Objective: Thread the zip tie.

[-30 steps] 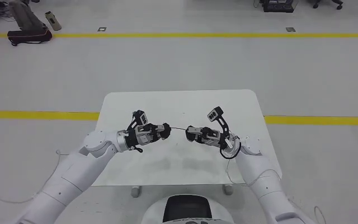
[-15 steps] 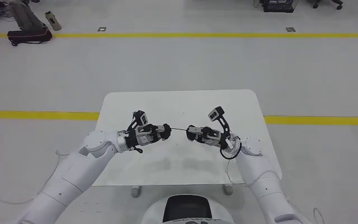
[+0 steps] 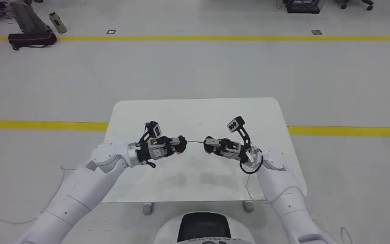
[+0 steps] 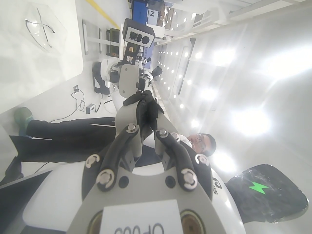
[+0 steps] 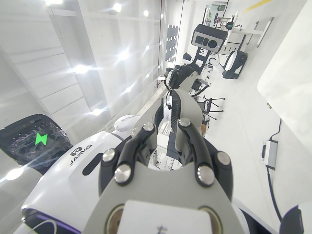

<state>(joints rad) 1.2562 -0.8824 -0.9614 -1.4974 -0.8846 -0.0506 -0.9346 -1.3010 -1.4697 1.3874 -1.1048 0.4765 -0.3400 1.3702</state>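
A thin black zip tie (image 3: 194, 141) spans the short gap between my two grippers, held in the air over the middle of the white table (image 3: 195, 110). My left gripper (image 3: 180, 144) is shut on one end of it; in the left wrist view its fingertips (image 4: 136, 108) press together on the black end piece (image 4: 148, 109). My right gripper (image 3: 208, 145) is closing on the other end, and the right wrist view shows the ridged strap (image 5: 173, 120) running between its fingers (image 5: 185, 113). The two grippers point at each other, a few centimetres apart.
A clear plastic tray (image 4: 40, 31) with a few spare black zip ties shows off to one side in the left wrist view. The table's rounded corner and edge (image 5: 268, 83) lie close under the arms. Cables and a power box (image 5: 269, 151) rest on the floor.
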